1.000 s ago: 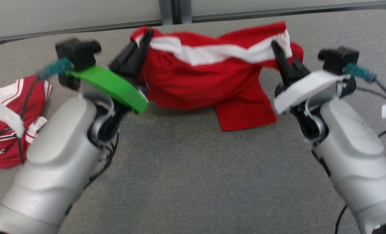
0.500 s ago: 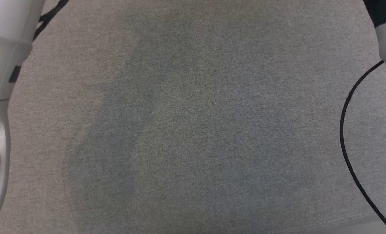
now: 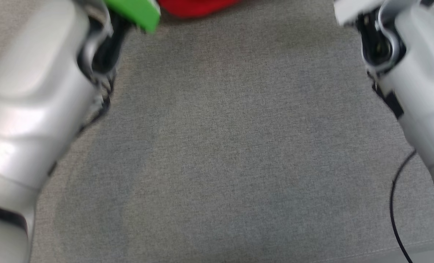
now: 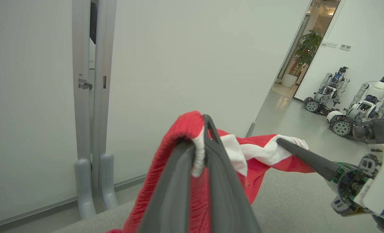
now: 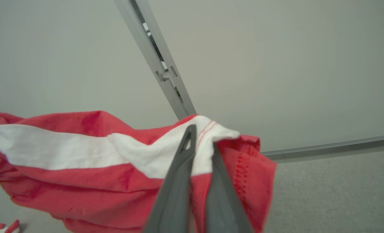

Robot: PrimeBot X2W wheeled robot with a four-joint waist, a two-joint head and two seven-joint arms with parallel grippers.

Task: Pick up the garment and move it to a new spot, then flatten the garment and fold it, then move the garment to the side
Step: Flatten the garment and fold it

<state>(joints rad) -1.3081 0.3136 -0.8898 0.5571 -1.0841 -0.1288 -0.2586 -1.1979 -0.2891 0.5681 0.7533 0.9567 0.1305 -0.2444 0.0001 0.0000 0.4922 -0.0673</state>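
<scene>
The garment (image 4: 182,132) is red with a broad white band, and it hangs stretched between my two grippers above the grey table. In the left wrist view my left gripper (image 4: 201,136) is shut on one end of the white band, and my right gripper (image 4: 284,143) pinches the other end. In the right wrist view my right gripper (image 5: 202,139) is shut on the garment (image 5: 82,174), which sags to the left. In the head view a red sliver of the garment (image 3: 195,7) shows at the top edge between my forearms.
The grey fabric table (image 3: 217,153) spreads below both arms. A second red-and-white cloth (image 5: 4,227) lies on it to my left. A black cable (image 3: 394,204) hangs at the right. A white wall with a grey post (image 4: 88,97) stands behind, and other robots (image 4: 366,106) sit beyond.
The head camera has tilted down and partly back, so the garment now sits at the view's top edge. Both grippers stay shut on its ends.
</scene>
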